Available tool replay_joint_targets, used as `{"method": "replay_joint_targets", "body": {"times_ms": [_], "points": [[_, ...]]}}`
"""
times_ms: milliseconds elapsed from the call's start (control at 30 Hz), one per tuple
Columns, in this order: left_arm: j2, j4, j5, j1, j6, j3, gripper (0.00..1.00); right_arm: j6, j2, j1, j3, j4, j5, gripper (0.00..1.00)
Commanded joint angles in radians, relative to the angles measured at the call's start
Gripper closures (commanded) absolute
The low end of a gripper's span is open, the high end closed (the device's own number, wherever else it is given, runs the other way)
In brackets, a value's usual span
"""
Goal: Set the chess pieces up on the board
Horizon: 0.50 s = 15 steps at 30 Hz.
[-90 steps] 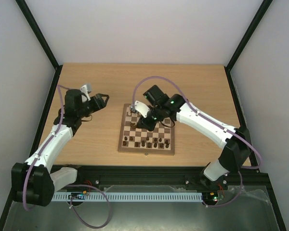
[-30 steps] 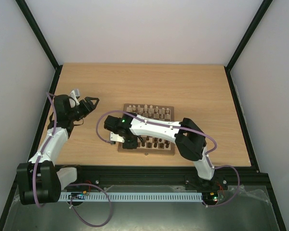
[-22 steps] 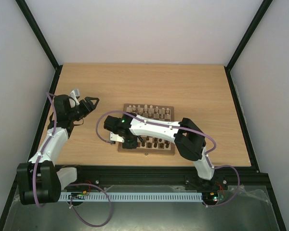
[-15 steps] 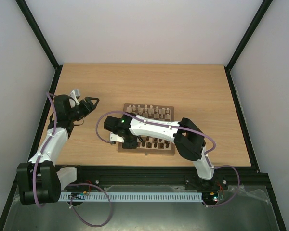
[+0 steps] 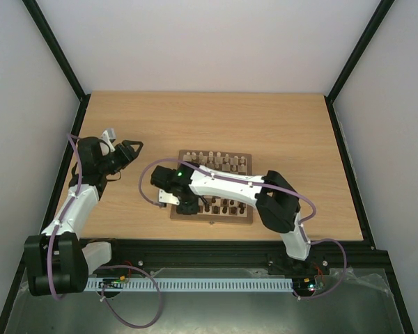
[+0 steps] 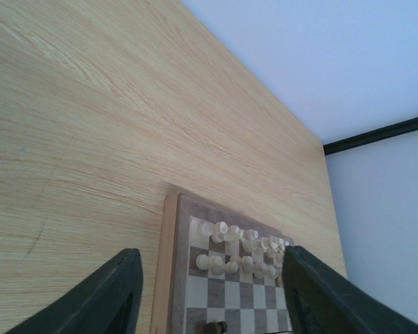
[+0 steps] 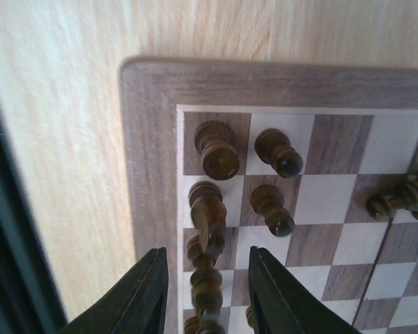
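The board (image 5: 213,220) lies mid-table. Pale cream pieces (image 5: 216,161) fill its two far rows and dark brown pieces (image 5: 226,206) stand along its near rows. My right gripper (image 5: 187,206) is open over the board's near left corner. In the right wrist view it (image 7: 207,296) straddles a line of dark pieces (image 7: 207,217) on the edge squares without gripping any; the board's border (image 7: 150,139) is beside them. My left gripper (image 5: 130,149) is open and empty, left of the board. In the left wrist view it (image 6: 212,299) faces the board (image 6: 168,278) and the pale pieces (image 6: 242,252).
In the right wrist view a dark piece (image 7: 398,197) appears to lie on its side at the right edge. Two dark pawns (image 7: 273,182) stand right of the edge line. Black frame posts and white walls bound the wooden table (image 5: 279,125).
Three seconds ago my right gripper was over the board's far left; it has swung to the near left corner. My left gripper drew back to the left. Little has moved in the last second.
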Motion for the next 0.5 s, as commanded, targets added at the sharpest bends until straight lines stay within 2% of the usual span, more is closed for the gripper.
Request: {"method": "replay_joint_targets", "body": {"times_ms": [0,133,267,467], "points": [[0.012,0.005,0.016,-0.025,0.012,0.001,0.46,0.026,-0.154,-0.044,0.02,-0.018,-0.125,0.66],[0.028,-0.086,-0.042,-0.133,0.117,0.063,0.48,0.047,-0.253,-0.154,-0.04,0.031,-0.211,0.65],[0.064,-0.25,-0.187,-0.287,0.202,0.151,0.52,0.108,-0.396,-0.304,-0.223,0.189,-0.29,0.65],[0.134,-0.426,-0.405,-0.498,0.268,0.243,0.51,0.192,-0.644,-0.531,-0.526,0.457,-0.395,0.63]]}}
